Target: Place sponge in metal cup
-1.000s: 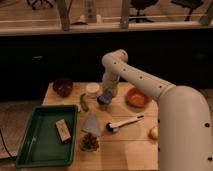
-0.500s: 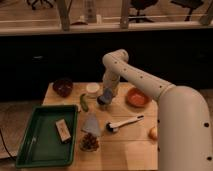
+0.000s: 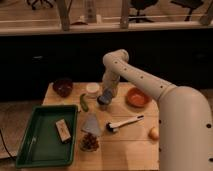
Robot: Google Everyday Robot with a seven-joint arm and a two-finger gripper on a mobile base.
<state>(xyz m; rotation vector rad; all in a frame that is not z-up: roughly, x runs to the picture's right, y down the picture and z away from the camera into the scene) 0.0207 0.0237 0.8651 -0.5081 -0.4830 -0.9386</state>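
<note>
At the table's [image 3: 131,144] back edge, my gripper [image 3: 104,99] is clamped on the sponge [image 3: 103,101]. It holds the sponge just beside the metal cup [image 3: 92,89], not over it. I judge it needs lifting to clear the rim.

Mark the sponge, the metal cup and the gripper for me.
sponge [image 3: 103,99], camera view, its blue-grey top.
metal cup [image 3: 92,88], camera view, its pale top.
gripper [image 3: 106,95], camera view, its tip, just right of the metal cup.
</note>
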